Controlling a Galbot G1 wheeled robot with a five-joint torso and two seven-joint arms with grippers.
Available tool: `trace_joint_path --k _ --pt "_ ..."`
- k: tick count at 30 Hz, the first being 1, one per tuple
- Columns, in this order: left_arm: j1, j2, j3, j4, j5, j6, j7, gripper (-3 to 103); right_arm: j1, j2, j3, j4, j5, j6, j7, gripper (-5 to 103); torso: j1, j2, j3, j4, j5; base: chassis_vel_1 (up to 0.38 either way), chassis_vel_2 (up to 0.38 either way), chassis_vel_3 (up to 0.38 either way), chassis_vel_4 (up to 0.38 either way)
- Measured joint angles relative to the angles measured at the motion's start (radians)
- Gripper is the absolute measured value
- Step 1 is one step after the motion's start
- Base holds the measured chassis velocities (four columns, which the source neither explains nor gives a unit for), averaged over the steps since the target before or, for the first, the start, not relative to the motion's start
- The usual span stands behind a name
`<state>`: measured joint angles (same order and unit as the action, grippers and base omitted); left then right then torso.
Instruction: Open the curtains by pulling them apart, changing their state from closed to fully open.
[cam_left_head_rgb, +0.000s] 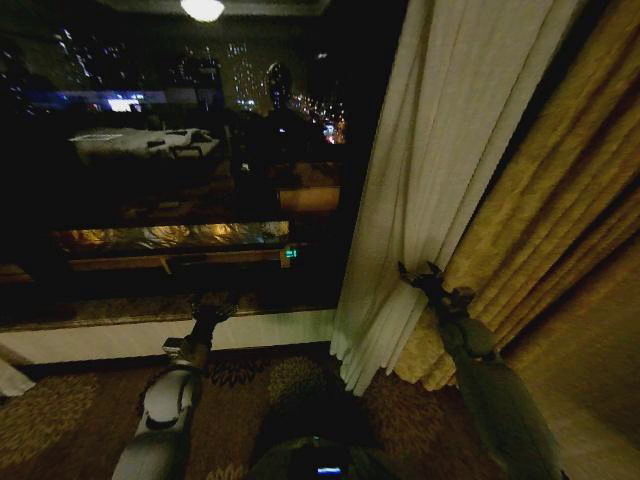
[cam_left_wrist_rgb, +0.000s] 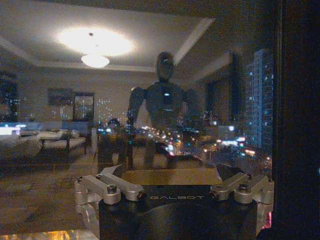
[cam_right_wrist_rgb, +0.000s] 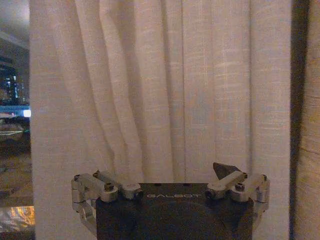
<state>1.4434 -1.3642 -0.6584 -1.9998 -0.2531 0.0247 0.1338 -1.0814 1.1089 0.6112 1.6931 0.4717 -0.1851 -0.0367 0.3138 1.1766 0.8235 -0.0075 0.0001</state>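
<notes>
Noted patterned carpet (cam_left_head_rgb: 60, 420) nearest, at 6 to 8 o'clock in the head view

Found the left gripper (cam_left_head_rgb: 212, 312) at 7 o'clock, raised just before the white ledge (cam_left_head_rgb: 120, 342) under the window glass (cam_left_head_rgb: 180, 200). Saw its jaws spread wide in the left wrist view (cam_left_wrist_rgb: 170, 172), gripping nothing, facing the dark pane with the robot's reflection (cam_left_wrist_rgb: 165, 95) in it

Found the right gripper (cam_left_head_rgb: 422, 275) at 4 o'clock, pressed into the sheer curtain (cam_left_head_rgb: 440, 150). Saw the cloth hanging in long folds past that spot, down toward the carpet. Read the jaws as wide apart in the right wrist view (cam_right_wrist_rgb: 167, 172): one dark fingertip (cam_right_wrist_rgb: 225, 170) in plain sight against the pleats (cam_right_wrist_rgb: 165, 90), the other lost among folds; could not tell whether any fold sat pinched

Placed that cream panel from 12 down to 5 o'clock, bunched to the right of the bare glass and touching the golden drape (cam_left_head_rgb: 560, 220) at 3 o'clock

Caught, farthest off, city lights and a mirrored ceiling lamp (cam_left_head_rgb: 203, 8) at 11 o'clock
</notes>
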Motion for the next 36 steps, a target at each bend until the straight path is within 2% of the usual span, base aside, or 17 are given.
trace_joint_path --k 6,21,30,36 --pt "-0.003 0.000 0.000 0.003 0.002 0.004 0.000 100 0.036 0.005 -0.026 -0.021 0.004 -0.010 0.007 100 0.000 0.000 0.000 0.0000 -0.0001 0.000 0.000 0.000 0.000" --pt "-0.003 -0.010 -0.002 0.005 0.020 0.014 0.000 100 0.200 0.020 -0.177 -0.137 0.003 -0.013 0.034 100 0.000 0.000 0.000 0.0000 -0.0002 0.000 0.000 0.000 0.000" --pt "0.000 -0.009 -0.004 -0.003 0.024 0.019 0.000 100 0.260 0.042 -0.217 -0.222 -0.009 -0.011 0.045 100 0.000 0.000 0.000 0.0000 0.0000 0.000 0.000 0.000 0.000" --pt "0.000 -0.008 -0.004 -0.011 0.027 0.030 -0.001 100 0.303 0.057 -0.217 -0.301 -0.044 0.019 0.048 100 0.000 0.000 0.000 0.0000 0.0000 0.000 0.000 0.000 0.000"
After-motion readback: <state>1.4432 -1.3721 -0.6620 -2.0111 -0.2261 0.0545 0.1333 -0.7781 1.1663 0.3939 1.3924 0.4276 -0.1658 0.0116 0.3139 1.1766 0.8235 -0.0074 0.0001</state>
